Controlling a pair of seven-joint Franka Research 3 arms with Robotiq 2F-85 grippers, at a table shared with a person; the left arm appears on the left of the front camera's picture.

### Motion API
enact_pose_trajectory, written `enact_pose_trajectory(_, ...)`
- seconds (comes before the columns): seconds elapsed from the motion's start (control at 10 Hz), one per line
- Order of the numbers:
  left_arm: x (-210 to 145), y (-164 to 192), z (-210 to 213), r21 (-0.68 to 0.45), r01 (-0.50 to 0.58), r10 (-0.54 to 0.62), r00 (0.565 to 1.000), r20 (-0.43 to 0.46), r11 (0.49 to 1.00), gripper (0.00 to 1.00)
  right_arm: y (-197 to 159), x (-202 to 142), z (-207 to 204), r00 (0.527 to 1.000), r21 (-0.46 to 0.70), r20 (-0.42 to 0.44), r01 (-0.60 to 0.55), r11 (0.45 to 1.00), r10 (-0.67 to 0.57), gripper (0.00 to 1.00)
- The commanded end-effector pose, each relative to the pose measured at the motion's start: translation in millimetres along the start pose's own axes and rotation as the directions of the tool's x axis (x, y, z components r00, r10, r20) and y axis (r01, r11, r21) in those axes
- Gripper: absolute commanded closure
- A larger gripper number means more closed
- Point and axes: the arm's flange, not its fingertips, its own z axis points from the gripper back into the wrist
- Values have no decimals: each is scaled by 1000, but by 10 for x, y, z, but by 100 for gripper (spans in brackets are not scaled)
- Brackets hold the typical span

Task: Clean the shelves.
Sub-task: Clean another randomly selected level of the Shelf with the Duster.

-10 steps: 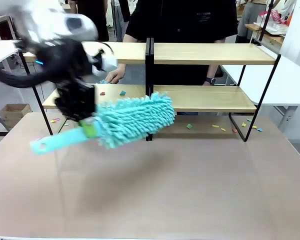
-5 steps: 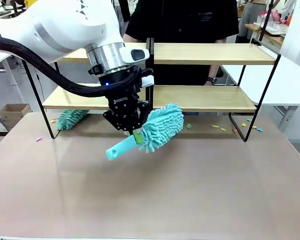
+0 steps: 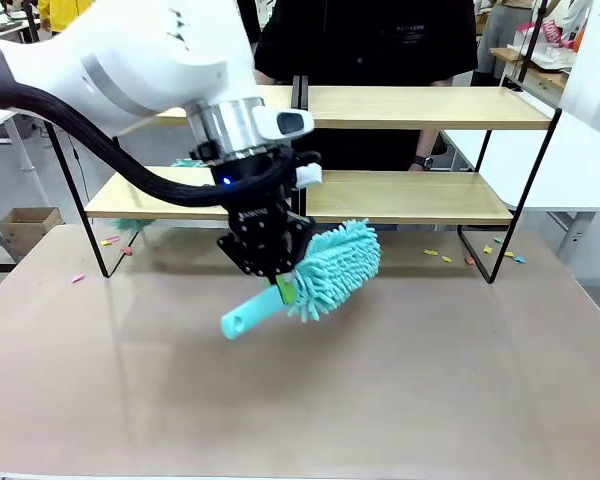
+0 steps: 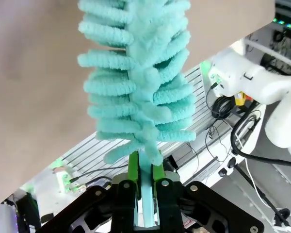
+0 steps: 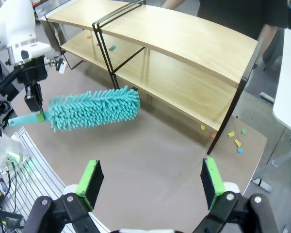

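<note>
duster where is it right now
Front view: the teal duster hangs above the tabletop near the middle, gripped by its handle in the left end effector, just in front of the shelves.

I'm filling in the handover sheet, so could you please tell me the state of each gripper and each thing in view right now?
left gripper: shut on the duster's handle.
right gripper: open, holding nothing.
duster: held tilted, fluffy head upward, in front of the shelves.
shelves: standing upright on the tabletop.
coloured scraps: lying loose, some on the tabletop under the shelves, some on a lower board.
</note>
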Motion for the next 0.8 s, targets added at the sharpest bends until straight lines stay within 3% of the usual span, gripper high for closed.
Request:
enact_pose_trajectory(0.0,97,-51,-221,34,-106,104,994,34,994,88,-14,-8,-7,1000,4,6,-12,1000,12,0)
enact_pose_trajectory(0.3,291,-227,-683,47,-230,215,951,221,972,88,-14,-8,-7,1000,4,6,-12,1000,12,0)
enact_pose_trajectory(0.5,399,-263,-828,83,-268,241,938,249,960,88,-14,-8,-7,1000,4,6,-12,1000,12,0)
enact_pose_trajectory(0.7,523,-275,-871,87,-354,298,878,375,931,88,-14,-8,-7,1000,4,6,-12,1000,12,0)
